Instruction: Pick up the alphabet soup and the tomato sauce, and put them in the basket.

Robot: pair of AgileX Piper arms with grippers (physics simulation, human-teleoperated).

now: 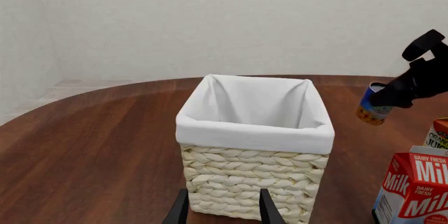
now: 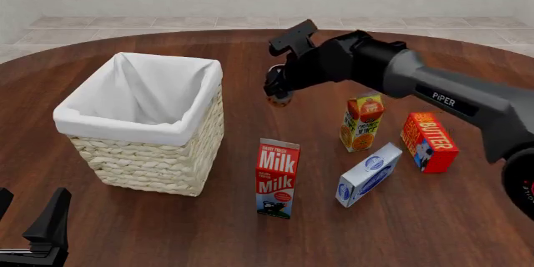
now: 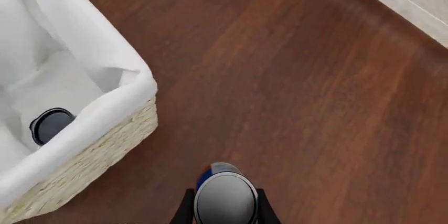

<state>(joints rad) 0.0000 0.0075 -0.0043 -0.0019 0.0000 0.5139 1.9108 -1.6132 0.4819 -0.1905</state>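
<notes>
Your right gripper [image 2: 279, 89] is pinching the alphabet soup [image 2: 278, 95] in the air above the counter [image 2: 250, 54], beyond the milk carton [image 2: 277, 178] and off to the right of the basket [image 2: 147, 126], with open wood between can and basket rim. In the right wrist view a dark round thing [image 3: 50, 124] lies on the liner inside the basket; what it is, you cannot tell. Four cartons sit to the right: one milk carton upright, one orange juice carton [image 2: 362, 121] upright, one butter box [image 2: 428, 141], and one blue-and-white box [image 2: 369, 174] lying flat. Your left gripper [image 2: 37, 232] hangs low near the basket's near side, fingers spread and holding nothing.
</notes>
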